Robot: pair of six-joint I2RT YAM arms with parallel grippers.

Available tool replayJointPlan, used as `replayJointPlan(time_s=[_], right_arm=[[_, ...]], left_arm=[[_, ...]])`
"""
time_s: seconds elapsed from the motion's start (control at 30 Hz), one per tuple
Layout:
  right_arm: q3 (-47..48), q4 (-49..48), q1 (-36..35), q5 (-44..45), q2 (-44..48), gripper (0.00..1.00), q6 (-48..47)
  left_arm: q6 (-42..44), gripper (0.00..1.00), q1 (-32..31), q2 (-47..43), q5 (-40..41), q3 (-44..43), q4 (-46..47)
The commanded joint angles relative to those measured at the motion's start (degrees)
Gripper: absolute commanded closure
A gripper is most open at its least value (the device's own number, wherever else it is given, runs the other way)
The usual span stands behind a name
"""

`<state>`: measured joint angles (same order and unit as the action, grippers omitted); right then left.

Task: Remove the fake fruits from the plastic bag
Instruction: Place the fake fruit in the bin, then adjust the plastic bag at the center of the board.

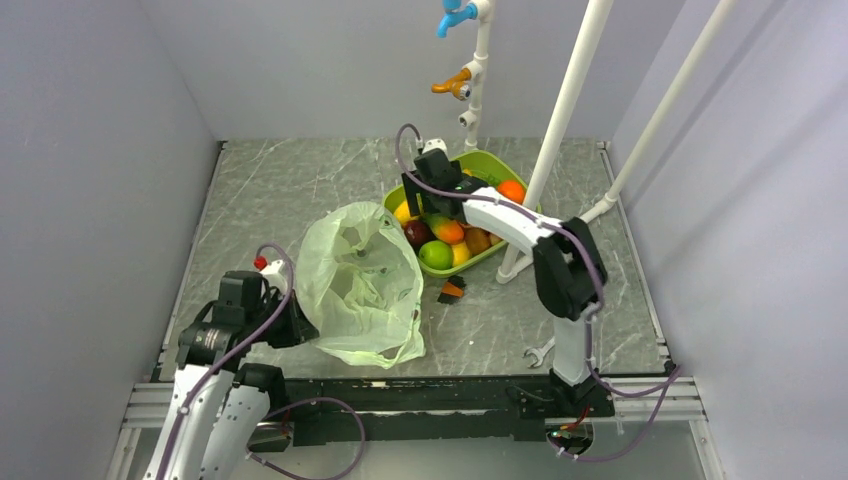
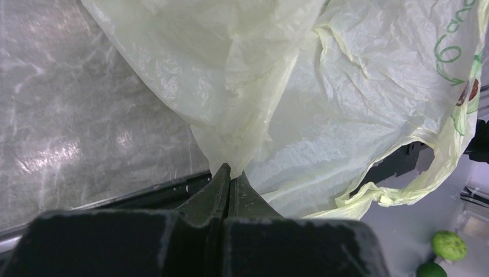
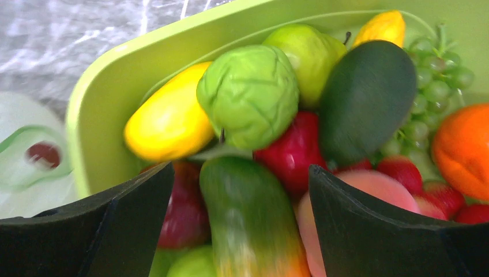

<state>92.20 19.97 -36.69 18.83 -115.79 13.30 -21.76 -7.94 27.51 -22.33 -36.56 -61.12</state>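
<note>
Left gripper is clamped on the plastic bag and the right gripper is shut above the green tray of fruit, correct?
Not quite. The right gripper is open, its fingers wide apart above the green tray, as the right wrist view shows. The left gripper is indeed clamped on the plastic bag.

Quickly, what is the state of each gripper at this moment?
Left gripper: closed, pinching the plastic bag.
Right gripper: open, holding nothing, over the green tray.

Tabletop (image 1: 280,190) grey marble-pattern, white veins. Walls (image 1: 90,150) plain pale grey on three sides. Two white pipes (image 1: 575,90) slanting at right rear. Blue tap (image 1: 455,17) above orange tap (image 1: 452,87), rear centre.
</note>
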Motion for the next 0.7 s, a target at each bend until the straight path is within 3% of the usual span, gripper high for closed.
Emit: replayJointPlan(time_s=[0.0,0.1,0.37,0.67], right_arm=[[-8.08,-4.58,-0.6,-6.42,14.91,0.12,2.93],[-14.23,-6.17,-1.36,-7.92,22.53,0.12,3.19],[-29.15,-12.67,-2.31,-17.17,41.25,0.12,3.69],[-36.38,-12.13,-2.42,-18.57,54.7,0.12,2.52]], left_arm=[[-2.27,1.0,0.3,5.7,-2.0,-3.39,-0.09],[-3.85,1.0,0.3,8.69,2.91,-7.13,2.46],[-4.34,1.0,0.32,17.88,33.61,-19.4,6.58],[-0.44,0.97,0.79,24.33,60.1,-24.02,14.42]])
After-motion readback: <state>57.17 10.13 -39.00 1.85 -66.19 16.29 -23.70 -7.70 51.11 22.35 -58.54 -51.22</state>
